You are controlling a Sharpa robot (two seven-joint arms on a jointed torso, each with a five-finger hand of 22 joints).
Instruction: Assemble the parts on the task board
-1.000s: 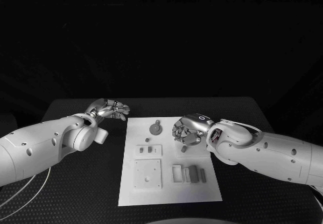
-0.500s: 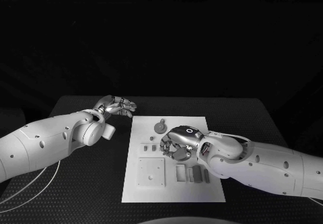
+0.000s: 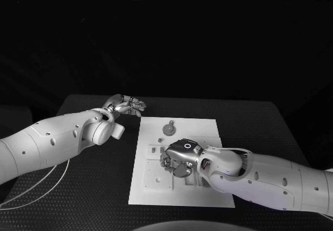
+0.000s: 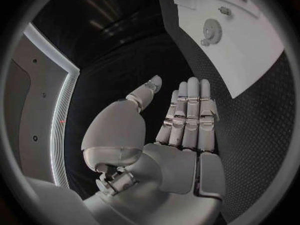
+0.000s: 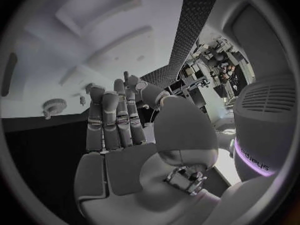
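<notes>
- My left robot hand (image 3: 127, 106) hovers over the black counter (image 3: 90, 180), fingers straight and apart, empty, parked clear of the work.
- The white task board (image 3: 182, 195) lies beside it.
- My right robot hand (image 3: 177, 159) sits low over the small grey parts (image 3: 169, 129); whether it holds one, I cannot tell.

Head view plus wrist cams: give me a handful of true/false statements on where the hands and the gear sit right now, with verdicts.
1. The right hand is over the task board. True.
2. The left hand is over the task board. False: it is over the black table, off the board's far left corner.
3. The left hand holds the gear. False: its fingers are extended with nothing in them, and the gear lies on the board.
4. The gear lies nearer the board's far edge than the right hand does. True.
5. The right hand's fingers are clenched into a fist. False: they are only partly curled.
</notes>
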